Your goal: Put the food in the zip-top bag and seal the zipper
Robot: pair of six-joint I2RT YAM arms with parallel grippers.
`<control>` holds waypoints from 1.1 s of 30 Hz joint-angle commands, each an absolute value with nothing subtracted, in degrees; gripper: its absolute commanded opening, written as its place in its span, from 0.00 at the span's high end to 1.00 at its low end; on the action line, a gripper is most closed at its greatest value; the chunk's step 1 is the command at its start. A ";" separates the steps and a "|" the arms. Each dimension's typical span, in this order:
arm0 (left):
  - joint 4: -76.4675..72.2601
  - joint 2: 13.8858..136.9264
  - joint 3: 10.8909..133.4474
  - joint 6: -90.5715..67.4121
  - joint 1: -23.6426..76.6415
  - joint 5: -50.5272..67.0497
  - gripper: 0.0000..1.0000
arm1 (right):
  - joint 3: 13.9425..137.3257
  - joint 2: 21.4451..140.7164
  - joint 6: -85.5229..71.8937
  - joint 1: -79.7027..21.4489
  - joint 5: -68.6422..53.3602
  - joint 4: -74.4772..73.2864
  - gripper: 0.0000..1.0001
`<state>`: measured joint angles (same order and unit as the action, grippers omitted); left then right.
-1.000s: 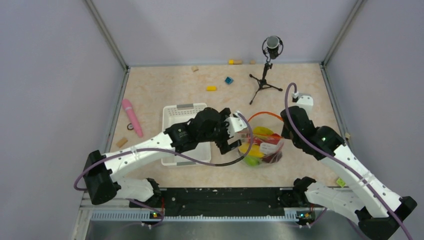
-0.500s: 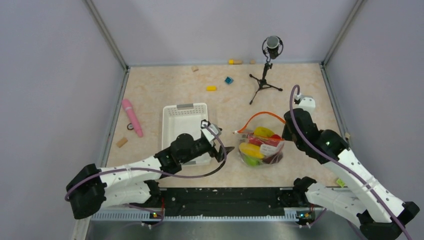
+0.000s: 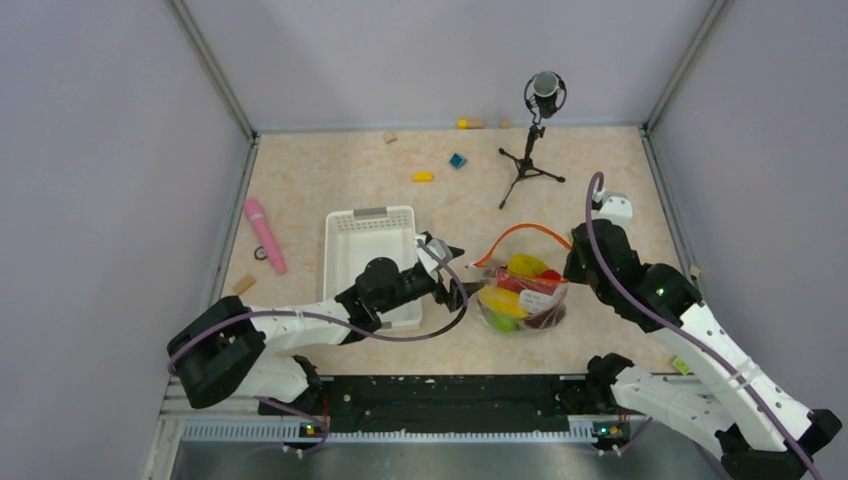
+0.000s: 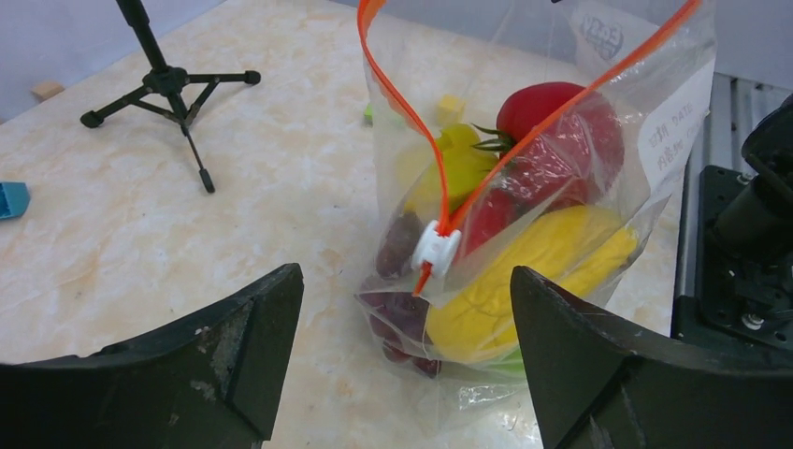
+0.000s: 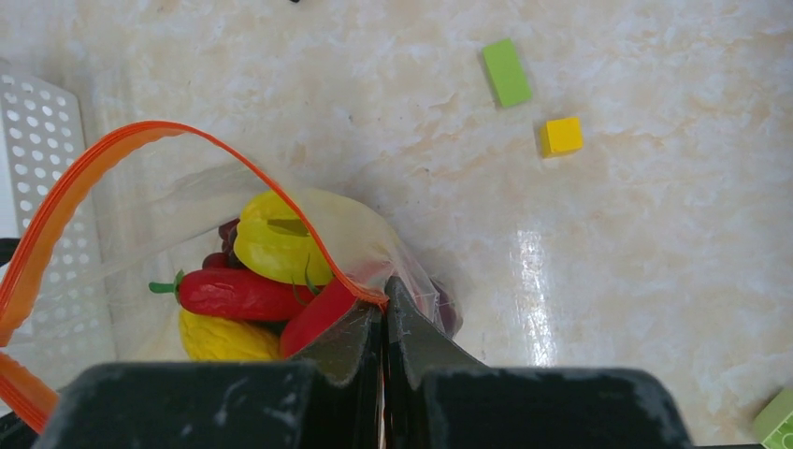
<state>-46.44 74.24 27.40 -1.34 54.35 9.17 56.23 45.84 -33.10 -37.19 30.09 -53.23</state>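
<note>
The clear zip-top bag (image 3: 545,300) stands on the table with its mouth open. It holds the food: yellow pieces (image 4: 538,271), a red chili (image 5: 238,294), a red tomato (image 4: 542,101) and dark grapes (image 4: 397,245). The orange-red zipper (image 3: 522,231) arcs over the mouth, and its white slider (image 4: 436,248) sits at the left end. My left gripper (image 3: 457,278) is open and empty just left of the bag, and the slider lies between its fingers (image 4: 252,337) but is not touched. My right gripper (image 5: 383,301) is shut on the bag's right mouth edge.
A white basket (image 3: 345,250) lies under my left arm. A pink stick (image 3: 265,235) is at the far left and a microphone tripod (image 3: 528,165) at the back. Small yellow (image 5: 561,137) and green (image 5: 506,72) blocks lie right of the bag.
My left gripper pulled back from above the bag toward the near left, then came right again, open, up to the slider end. My right gripper keeps its hold on the bag edge.
</note>
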 commanded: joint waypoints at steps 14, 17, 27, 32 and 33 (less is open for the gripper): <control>-68.74 86.22 30.45 -10.80 47.61 29.30 0.29 | 56.32 42.56 -33.45 -36.38 28.74 -52.12 1.00; -71.44 88.30 30.94 -12.76 46.85 31.18 0.38 | 56.09 42.54 -33.59 -36.39 28.68 -52.12 1.00; -74.84 91.05 31.39 -16.17 44.79 37.53 0.88 | 55.89 42.55 -33.70 -36.39 29.03 -52.12 1.00; -72.40 88.97 30.94 -15.77 44.32 38.59 1.00 | 56.14 42.71 -33.27 -36.35 30.17 -52.48 1.00; -71.06 88.05 30.87 -15.09 44.30 38.84 1.00 | 56.31 42.71 -32.91 -36.40 30.97 -52.78 1.00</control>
